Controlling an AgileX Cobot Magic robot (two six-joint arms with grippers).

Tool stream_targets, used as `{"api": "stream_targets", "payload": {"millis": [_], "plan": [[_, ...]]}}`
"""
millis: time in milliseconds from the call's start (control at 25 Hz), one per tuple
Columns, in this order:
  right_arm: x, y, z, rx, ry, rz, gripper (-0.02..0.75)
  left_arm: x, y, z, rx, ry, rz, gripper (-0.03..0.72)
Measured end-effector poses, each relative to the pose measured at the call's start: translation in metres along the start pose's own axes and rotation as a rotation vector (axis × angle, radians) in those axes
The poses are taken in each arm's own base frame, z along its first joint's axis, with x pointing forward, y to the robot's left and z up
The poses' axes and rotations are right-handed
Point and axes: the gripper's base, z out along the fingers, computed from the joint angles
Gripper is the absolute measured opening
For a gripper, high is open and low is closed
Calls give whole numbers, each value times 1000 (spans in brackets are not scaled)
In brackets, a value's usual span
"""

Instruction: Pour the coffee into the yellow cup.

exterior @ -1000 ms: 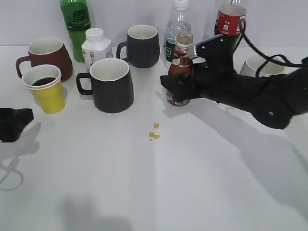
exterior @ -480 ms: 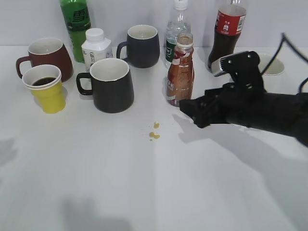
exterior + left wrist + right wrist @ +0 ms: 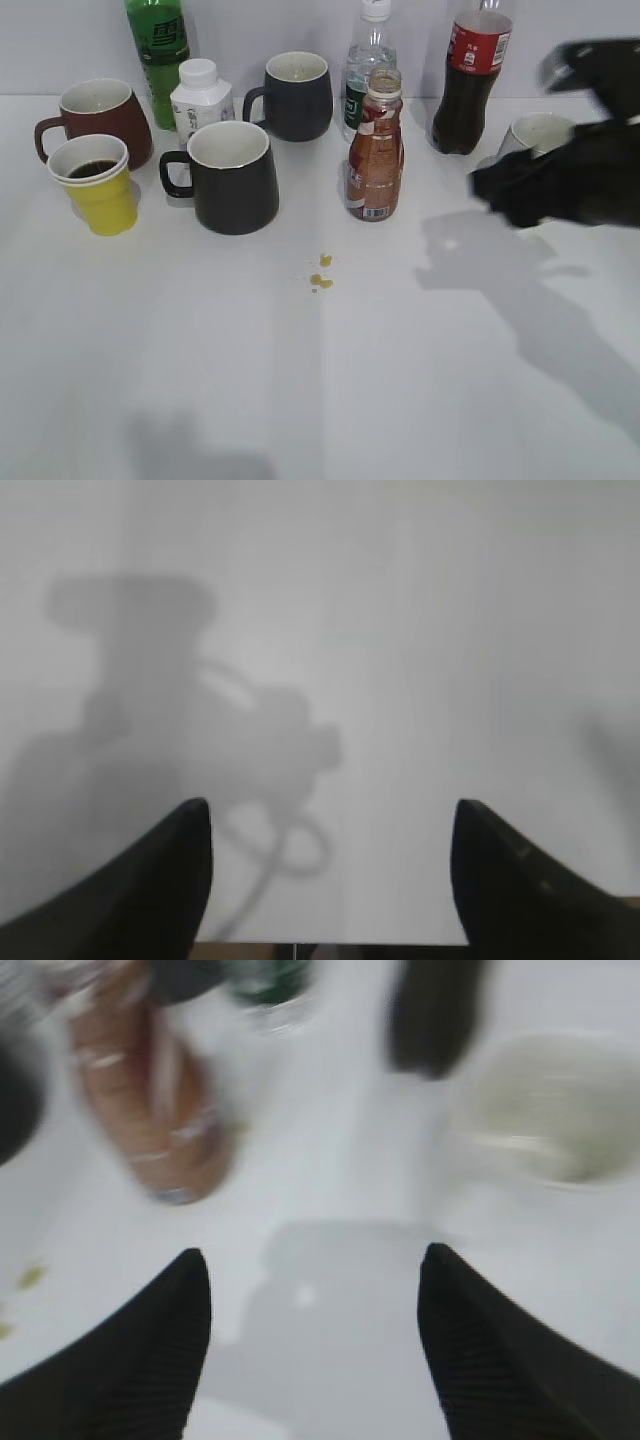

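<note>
Coffee [image 3: 376, 150] upright, uncapped, right of black mug [image 3: 233, 176]; yellow cup [image 3: 95, 184] left of that mug, holding dark liquid. Right gripper [image 3: 312, 1350] jaws spread, empty; left gripper [image 3: 330, 880] likewise.

Exterior camera looks down slantwise; wrist cameras face the table [image 3: 300, 380].

Right tool [image 3: 500, 190] is motion-blurred in the exterior view, arm cut off at the 3 o'clock edge; it hides pt of the grey cup [image 3: 540, 135]. Right wrist view all smeared: coffee [image 3: 150, 1090] at 10 o'clock just a brown blur, label unreadable. Green bottle [image 3: 157, 55] and cola bottle [image 3: 470, 80] tops cropped at 12 o'clock.
</note>
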Motion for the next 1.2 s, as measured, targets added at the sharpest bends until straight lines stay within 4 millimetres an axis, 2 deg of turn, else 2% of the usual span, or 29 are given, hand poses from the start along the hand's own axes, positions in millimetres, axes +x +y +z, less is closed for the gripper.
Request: {"api": "stream_targets", "payload": {"millis": [200, 280, 400, 600, 800, 920, 1040, 1200], "plan": [[-13, -14, -48, 214, -31, 78, 468, 21, 7, -22, 38, -146, -6, 564], [-8, -23, -69, 339, 31, 100, 459, 28, 8, -28, 47, -193, 24, 559], [5, -27, -97, 422, 175, 101, 452, 35, 10, -34, 60, -246, 83, 548], [24, -5, -141, 231, 326, 114, 449, 44, 10, -40, 85, -301, 170, 544], [38, 7, -194, 118, 265, 36, 449, 47, 10, -41, 89, -323, 212, 543], [52, 9, -227, 104, 156, -34, 449, 46, 10, -31, 75, -341, 241, 535], [72, 9, -246, 97, 51, -75, 449, 42, 9, -25, 80, -384, 246, 533], [97, 8, -252, 93, -48, -95, 449, 41, 9, -22, 80, -389, 251, 533]]}}
